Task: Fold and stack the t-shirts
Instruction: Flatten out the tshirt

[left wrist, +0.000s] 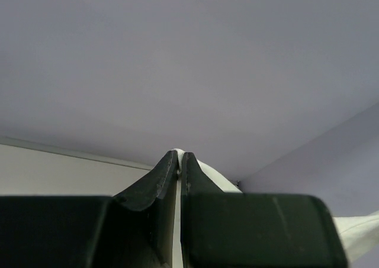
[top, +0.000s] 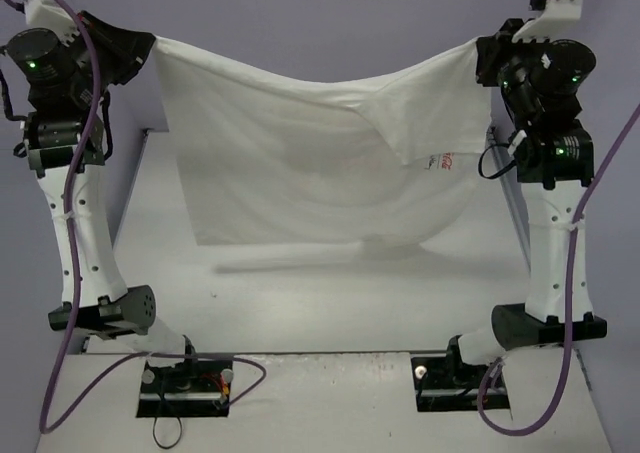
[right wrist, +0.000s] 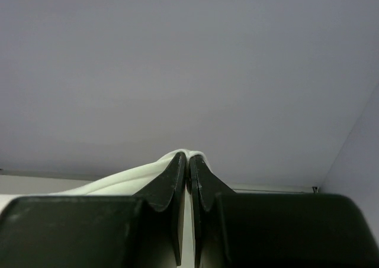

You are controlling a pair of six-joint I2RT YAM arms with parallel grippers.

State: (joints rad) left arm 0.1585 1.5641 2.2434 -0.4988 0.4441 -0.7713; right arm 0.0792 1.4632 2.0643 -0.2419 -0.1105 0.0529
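Note:
The white t-shirt [top: 300, 163] hangs spread in the air between my two arms, its lower edge just above the table. A small piece of the red print with lettering [top: 446, 161] shows on a folded part at the right. My left gripper [top: 150, 45] is shut on the shirt's upper left corner; in the left wrist view its jaws [left wrist: 179, 157] pinch white cloth [left wrist: 213, 176]. My right gripper [top: 481, 51] is shut on the upper right corner; in the right wrist view its jaws [right wrist: 189, 157] pinch white cloth [right wrist: 124, 178].
The white table [top: 320, 293] lies under the shirt, with a raised edge on the left [top: 135, 173] and right [top: 510, 203]. The arm bases [top: 185, 378] [top: 460, 373] stand at the near edge. A pale lilac wall is behind.

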